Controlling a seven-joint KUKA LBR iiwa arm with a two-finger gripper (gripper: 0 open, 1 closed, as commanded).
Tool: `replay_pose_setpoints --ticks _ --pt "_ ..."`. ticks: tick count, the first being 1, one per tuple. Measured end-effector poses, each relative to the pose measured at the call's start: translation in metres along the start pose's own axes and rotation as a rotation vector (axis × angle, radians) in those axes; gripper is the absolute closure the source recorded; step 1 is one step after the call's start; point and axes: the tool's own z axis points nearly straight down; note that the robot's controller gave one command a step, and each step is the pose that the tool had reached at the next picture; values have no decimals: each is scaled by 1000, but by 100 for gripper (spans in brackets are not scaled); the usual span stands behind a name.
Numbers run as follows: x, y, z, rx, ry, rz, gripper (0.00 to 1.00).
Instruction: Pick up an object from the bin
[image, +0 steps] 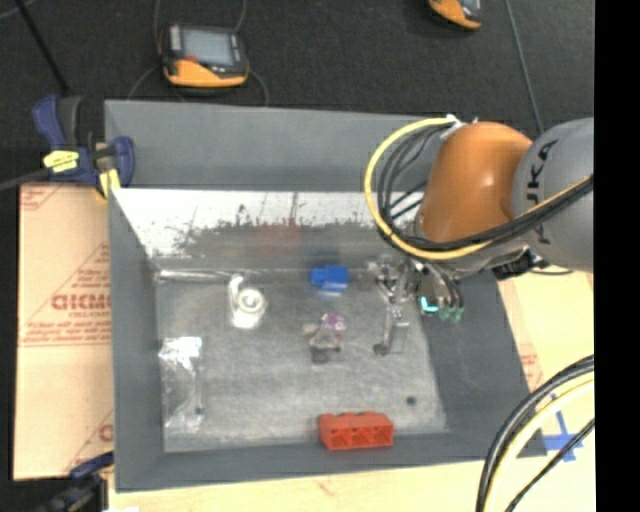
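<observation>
Gripper (390, 335) hangs low over the right part of the grey bin (470, 400), under the arm's orange cover (470, 180). Whether it is open or closed cannot be told from this angle. Nothing is seen held in it, and the bin floor directly beneath it looks bare.

Nearest to it, just to the left and apart from it, lies a small purple-and-grey piece (327, 335), alone near the middle of the floor. This looks like the likeliest pick. It seems light and rigid, probably plastic, with an uneven outline. A grip across its narrower middle, taken squarely, would likely hold. A pinch at one end might make it twist or skid on the metal floor.

Up and to the left of the gripper, near the back wall, sits a blue block (329, 278). It is boxy and flat-sided, so probably the easiest shape to clamp.

Further left stands a white cylinder (246, 303), whose round side could roll or slip. A red brick (355, 430) lies by the front wall, well apart from the gripper. A crumpled clear plastic bag (182, 385) lies against the left wall; it is soft, slack and hard to grasp cleanly.
</observation>
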Motion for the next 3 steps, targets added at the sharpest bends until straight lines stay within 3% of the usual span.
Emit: replay_pose_setpoints --ticks 1,2,3 --pt "-2 30 96 -1 0 -84 0" --pt "-4 29 92 0 -7 -84 100" --pt "-4 27 -59 2 -17 -111 100"
